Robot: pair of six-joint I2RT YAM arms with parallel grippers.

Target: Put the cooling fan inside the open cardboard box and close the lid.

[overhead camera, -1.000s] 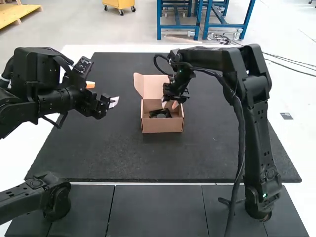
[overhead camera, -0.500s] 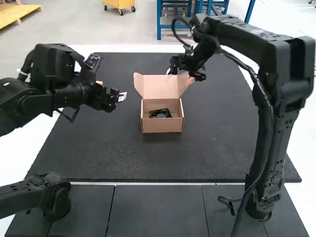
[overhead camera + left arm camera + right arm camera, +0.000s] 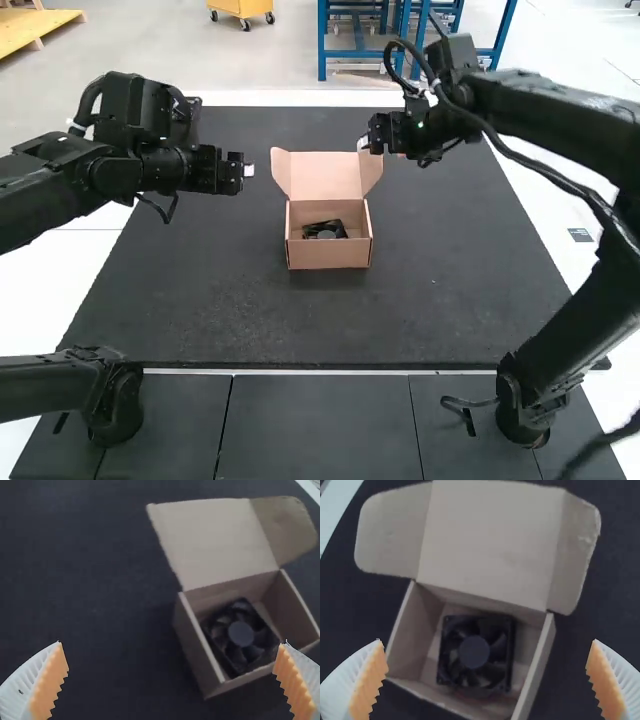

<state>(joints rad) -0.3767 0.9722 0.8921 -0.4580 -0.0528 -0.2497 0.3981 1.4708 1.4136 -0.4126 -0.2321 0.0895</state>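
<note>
A black mat (image 3: 200,300) covers the middle of the white table (image 3: 30,280), and its near edge meets a row of dark panels (image 3: 320,420). About the middle of the mat, a little toward its far edge, sits the cardboard box (image 3: 329,252), open at the top. The cooling fan (image 3: 325,231) lies flat on the box's floor, black, hub up, inside the walls. The lid (image 3: 318,177) stands up from the box's far wall, leaning back, with a side flap (image 3: 372,172) spread out at each end. The left gripper (image 3: 240,172) hangs over the mat off the lid's left end, apart from it, its fingers (image 3: 45,680) spread wide with nothing between them. The right gripper (image 3: 372,137) is held over the mat's far side, just beside the lid's right flap, its own ribbed pair wide apart and empty.
</note>
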